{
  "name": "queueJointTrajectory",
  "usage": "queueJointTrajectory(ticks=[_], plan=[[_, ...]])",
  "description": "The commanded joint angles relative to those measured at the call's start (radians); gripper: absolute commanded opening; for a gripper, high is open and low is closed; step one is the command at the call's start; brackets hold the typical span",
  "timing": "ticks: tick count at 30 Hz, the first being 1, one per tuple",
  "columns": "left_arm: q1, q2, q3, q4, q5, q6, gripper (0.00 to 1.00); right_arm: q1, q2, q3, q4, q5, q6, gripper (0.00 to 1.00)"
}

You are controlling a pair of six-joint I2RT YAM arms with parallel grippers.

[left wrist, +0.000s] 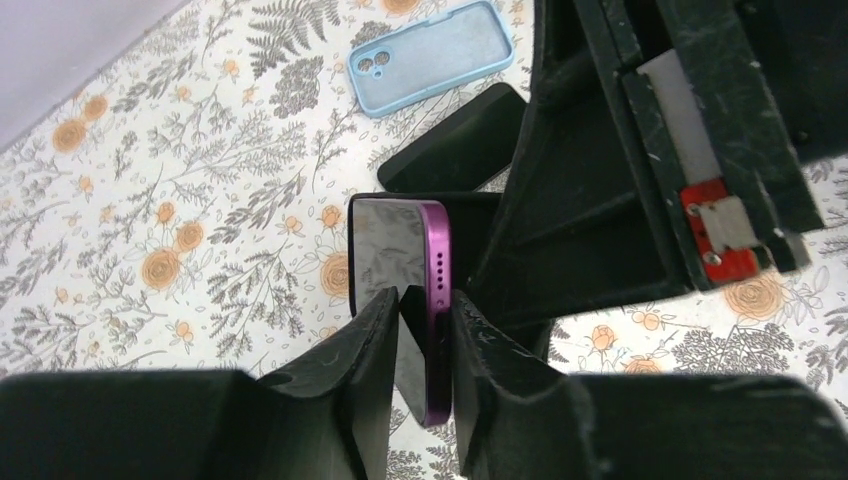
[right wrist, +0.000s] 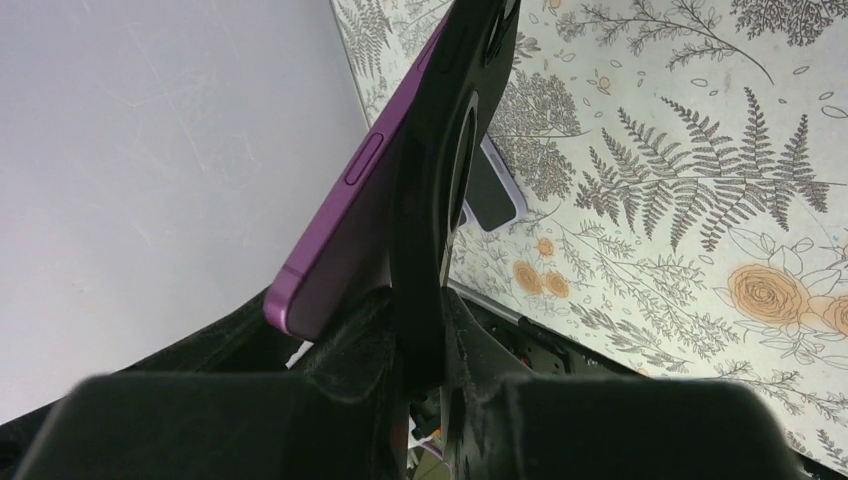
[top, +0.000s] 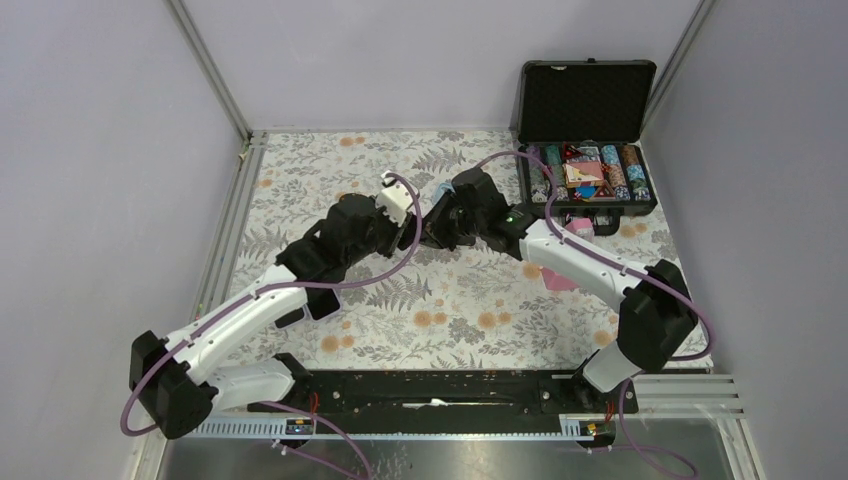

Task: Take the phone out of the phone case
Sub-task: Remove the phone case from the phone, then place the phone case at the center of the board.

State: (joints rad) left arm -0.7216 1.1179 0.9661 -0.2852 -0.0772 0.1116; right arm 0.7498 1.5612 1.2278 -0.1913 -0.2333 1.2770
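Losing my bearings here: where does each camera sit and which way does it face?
Top external: above, behind the bases, looking down on the table; both arms show.
Left wrist: on the left gripper, looking past its fingers at the purple phone.
Right wrist: on the right gripper, past its fingers along the black case.
Wrist views share the purple phone.

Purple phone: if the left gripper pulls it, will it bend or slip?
Probably stiff: the purple phone has a straight, hard-looking edge. It may slip, since that edge looks glossy inside the left gripper. The thin black case likely flexes first.
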Motion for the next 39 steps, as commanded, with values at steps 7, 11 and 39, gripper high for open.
queueJointTrajectory(ticks=[7, 11, 39], plan=[[0.008, 0.076, 0.043, 0.052, -0.167, 0.008, 0.21, 0.019, 0.005, 0.089, 0.054, -0.139, 0.025, 0.00], [0.009, 0.085, 0.046, 0.061, -0.209, 0.008, 0.00, 0.005, 0.010, 0.086, 0.035, -0.159, -0.059, 0.00], [0.344, 0.013, 0.106, 0.121, -0.189, -0.043, 0.00, -0.150, 0.475, 0.154, 0.469, -0.153, -0.064, 0.13]])
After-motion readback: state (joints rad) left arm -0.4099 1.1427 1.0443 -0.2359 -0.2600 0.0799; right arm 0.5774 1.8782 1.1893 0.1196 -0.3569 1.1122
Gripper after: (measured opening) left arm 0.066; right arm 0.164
